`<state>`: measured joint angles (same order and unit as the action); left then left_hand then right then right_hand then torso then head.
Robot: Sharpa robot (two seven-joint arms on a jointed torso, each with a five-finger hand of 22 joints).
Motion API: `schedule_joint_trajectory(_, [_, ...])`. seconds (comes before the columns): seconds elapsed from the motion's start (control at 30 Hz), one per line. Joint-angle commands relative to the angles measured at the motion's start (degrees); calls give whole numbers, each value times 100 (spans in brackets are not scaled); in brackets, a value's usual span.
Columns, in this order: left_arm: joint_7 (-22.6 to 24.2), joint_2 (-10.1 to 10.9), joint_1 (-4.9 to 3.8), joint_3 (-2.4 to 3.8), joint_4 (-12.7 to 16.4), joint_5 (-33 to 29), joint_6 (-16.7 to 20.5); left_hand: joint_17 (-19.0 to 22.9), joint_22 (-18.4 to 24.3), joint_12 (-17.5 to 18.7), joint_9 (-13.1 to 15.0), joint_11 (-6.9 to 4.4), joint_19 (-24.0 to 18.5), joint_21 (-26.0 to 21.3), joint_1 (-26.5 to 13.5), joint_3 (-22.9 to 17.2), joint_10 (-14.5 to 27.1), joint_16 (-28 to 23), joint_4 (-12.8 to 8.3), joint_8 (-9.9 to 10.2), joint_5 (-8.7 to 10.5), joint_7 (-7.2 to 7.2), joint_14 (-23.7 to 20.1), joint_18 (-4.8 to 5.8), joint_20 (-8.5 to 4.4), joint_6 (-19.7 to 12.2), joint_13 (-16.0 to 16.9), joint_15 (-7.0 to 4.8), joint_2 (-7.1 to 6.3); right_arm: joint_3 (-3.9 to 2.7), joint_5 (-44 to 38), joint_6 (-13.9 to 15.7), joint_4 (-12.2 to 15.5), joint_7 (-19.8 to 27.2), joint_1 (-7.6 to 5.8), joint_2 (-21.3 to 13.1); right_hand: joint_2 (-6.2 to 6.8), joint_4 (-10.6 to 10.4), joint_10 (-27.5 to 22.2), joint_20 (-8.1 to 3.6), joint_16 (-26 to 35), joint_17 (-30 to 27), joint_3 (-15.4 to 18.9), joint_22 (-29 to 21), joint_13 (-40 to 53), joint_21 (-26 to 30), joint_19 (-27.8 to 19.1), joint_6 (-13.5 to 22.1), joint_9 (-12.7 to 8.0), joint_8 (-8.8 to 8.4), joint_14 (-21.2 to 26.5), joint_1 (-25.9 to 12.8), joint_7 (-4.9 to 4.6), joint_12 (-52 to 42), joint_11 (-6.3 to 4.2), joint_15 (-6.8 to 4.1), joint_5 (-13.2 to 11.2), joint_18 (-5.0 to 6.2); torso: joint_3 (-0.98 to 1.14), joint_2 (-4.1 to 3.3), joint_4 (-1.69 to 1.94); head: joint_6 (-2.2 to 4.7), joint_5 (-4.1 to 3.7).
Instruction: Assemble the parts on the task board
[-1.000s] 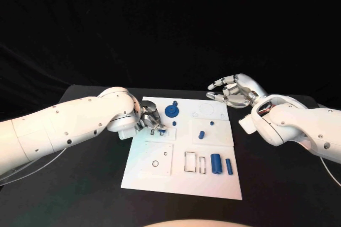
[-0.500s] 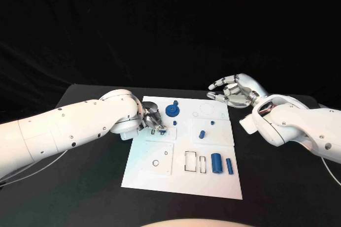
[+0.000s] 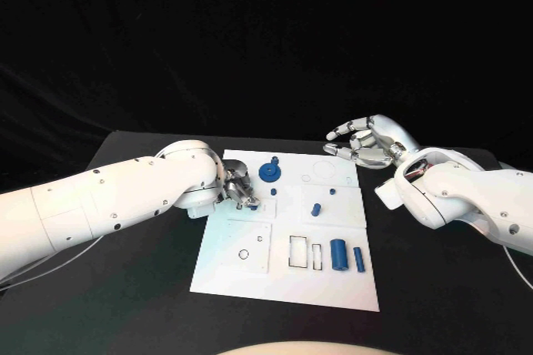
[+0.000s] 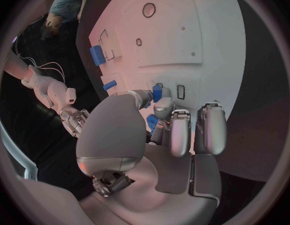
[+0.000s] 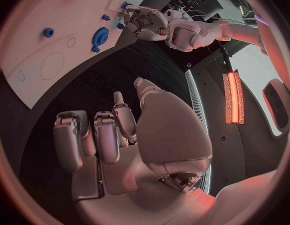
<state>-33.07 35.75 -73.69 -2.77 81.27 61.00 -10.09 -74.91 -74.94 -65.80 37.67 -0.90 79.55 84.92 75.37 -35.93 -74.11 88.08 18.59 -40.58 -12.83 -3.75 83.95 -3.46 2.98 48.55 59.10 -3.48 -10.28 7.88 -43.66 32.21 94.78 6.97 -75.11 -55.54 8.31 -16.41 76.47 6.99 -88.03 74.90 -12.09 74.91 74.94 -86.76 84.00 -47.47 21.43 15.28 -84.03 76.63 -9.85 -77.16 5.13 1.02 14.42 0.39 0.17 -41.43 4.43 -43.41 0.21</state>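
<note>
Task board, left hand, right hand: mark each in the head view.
task board (image 3: 233, 274), head view, bare near-left corner of the plate.
left hand (image 3: 239, 187), head view, middle of the hand.
right hand (image 3: 367, 143), head view, middle of the hand.

The left hand (image 3: 236, 189) has edged slightly toward the board's (image 3: 239, 270) middle, its fingertips now closer over the small blue part (image 4: 157, 92).

looks like a robotics lab, black-draped backdrop behind the right hand (image 3: 364, 142), black table (image 3: 133, 293) under a white task board (image 3: 283, 282), loose cabling beside the left arm (image 3: 100, 205)
</note>
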Motion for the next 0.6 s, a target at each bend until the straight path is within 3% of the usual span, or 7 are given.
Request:
schedule_joint_trajectory(0.03, [-20,-8,2,0,8,124,-242,-1267,-196,-48,764,0,40,30,18,-634,-67,43,-586,-57,-19,48,533,44,7,37,36,-54,4,0,-76,-77,13,14,4,-3,-38,-14,-11,-8,39,814,9,1236,55,33,336,-46,3,26,-430,-41,13,25,-17,-24,34,69,-2,-1,-2,-1,2])
schedule_joint_trajectory(0.6, [-34,-8,2,-3,6,185,-252,-1285,-217,-73,810,-8,53,40,-59,-769,-92,56,-659,-103,-15,58,539,48,0,47,50,-64,-26,0,-79,-72,17,22,4,-6,-38,-14,-11,-8,39,814,9,1236,55,33,336,-46,3,26,-430,-41,13,25,-17,-24,34,69,-5,-2,4,-11,2])
